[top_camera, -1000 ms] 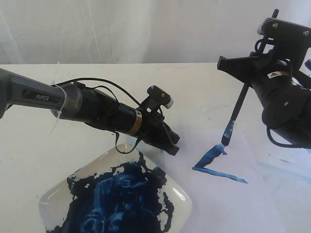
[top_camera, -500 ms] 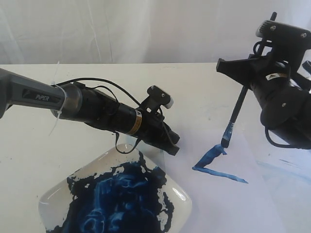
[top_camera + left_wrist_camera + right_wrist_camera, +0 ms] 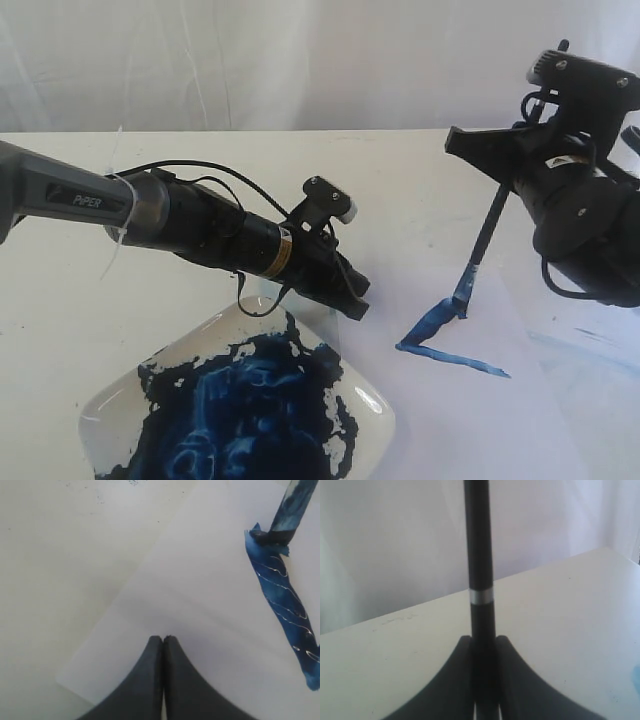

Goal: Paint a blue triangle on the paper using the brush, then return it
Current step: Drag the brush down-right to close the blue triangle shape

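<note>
the right gripper [image 3: 482,647] is clenching the brush [image 3: 487,232] by the upper part of its black handle, its jaws pinching the handle from both sides. the brush is slanting down to the paper [image 3: 470,410], and its bristles are touching the paper at the top corner of the blue triangle [image 3: 432,325]. only two streaky sides are showing on the paper, so the third is not yet painted. the left gripper [image 3: 163,641] is hovering over the paper close to one edge, its jaws pressed together on nothing. the brush is looking light, thin and stiff. its wet bristles are probably soft and prone to smearing, so a high grip on the handle and gentle pressure are suiting it.
</note>
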### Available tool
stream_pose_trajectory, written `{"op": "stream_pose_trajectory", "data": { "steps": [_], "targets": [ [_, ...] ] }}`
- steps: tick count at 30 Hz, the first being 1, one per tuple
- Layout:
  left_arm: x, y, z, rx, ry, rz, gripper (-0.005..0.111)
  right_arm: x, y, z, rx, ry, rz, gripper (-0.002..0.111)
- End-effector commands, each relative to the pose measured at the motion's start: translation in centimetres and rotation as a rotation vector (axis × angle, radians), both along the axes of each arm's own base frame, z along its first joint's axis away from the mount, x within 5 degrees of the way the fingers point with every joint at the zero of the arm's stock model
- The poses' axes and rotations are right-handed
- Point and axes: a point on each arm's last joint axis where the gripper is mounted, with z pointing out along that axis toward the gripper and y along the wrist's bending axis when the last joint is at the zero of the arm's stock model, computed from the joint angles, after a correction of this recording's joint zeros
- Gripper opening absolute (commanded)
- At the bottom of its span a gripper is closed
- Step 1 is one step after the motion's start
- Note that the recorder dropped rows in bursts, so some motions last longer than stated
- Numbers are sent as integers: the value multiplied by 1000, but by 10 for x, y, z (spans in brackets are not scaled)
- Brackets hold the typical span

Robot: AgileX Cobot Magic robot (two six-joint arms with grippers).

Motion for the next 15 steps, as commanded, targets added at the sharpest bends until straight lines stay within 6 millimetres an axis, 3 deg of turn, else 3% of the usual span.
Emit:
{"op": "stream_pose_trajectory", "data": {
  "steps": [1,15],
  "targets": [
    [-2,-2,-1,9,-6,-10,0,0,0,-4,3,34,-2,0],
    [-2,-2,-1,9,-6,-10,0,-6,-6,3,-30,68,-24,0]
  ]
}}
